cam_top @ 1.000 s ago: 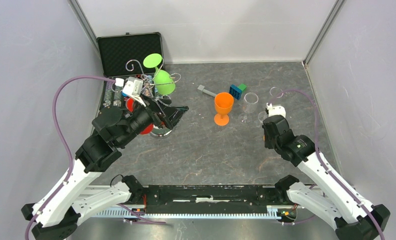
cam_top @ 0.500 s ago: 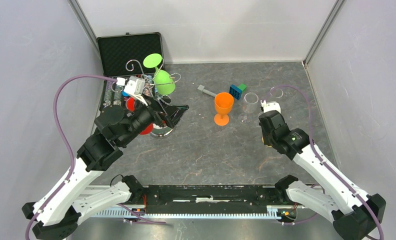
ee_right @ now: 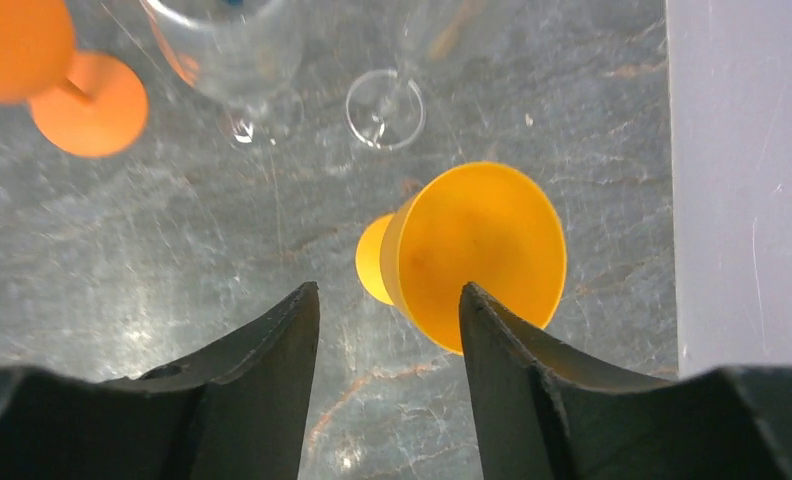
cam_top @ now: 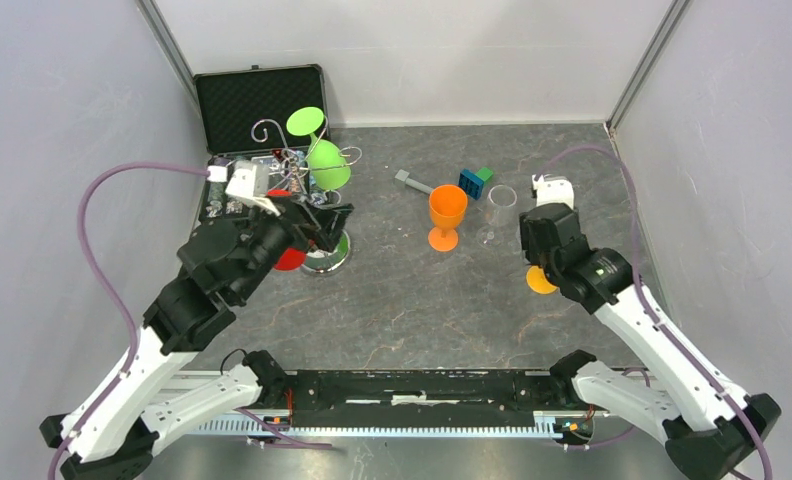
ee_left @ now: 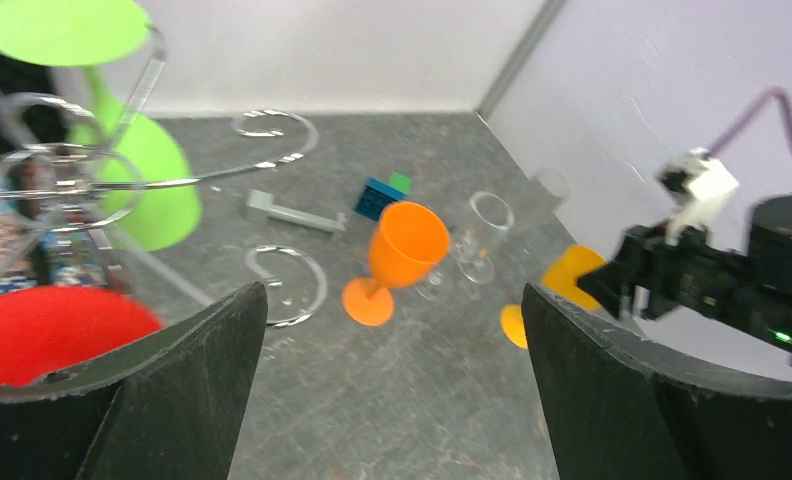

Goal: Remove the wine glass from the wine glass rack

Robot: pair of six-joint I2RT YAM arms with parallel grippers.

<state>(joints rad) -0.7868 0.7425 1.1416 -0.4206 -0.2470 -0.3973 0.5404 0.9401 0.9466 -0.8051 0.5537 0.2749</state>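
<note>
The wine glass rack (cam_top: 324,262) is a silver wire stand on a shiny disc base at the left. A green wine glass (cam_top: 328,164) hangs upside down from its curled arms. In the left wrist view the green glass (ee_left: 157,185) hangs from the wire arms (ee_left: 122,184), left of the fingers. My left gripper (cam_top: 332,226) is open and empty beside the rack's pole, just below the green glass. My right gripper (ee_right: 387,300) is open and empty above a yellow glass (ee_right: 477,250) standing on the table. The yellow glass also shows in the top view (cam_top: 542,281).
A red glass (cam_top: 289,259) hangs upside down from the rack. An orange glass (cam_top: 447,212) and clear glasses (cam_top: 499,206) stand mid-table. Blue and green blocks (cam_top: 475,181) and a grey piece (cam_top: 412,182) lie behind them. A black foam-lined case (cam_top: 260,100) is at the back left.
My left gripper has moved back and left, closer to the rack's pole. My right gripper has pulled back from the yellow glass, which now stands partly uncovered on the table.
</note>
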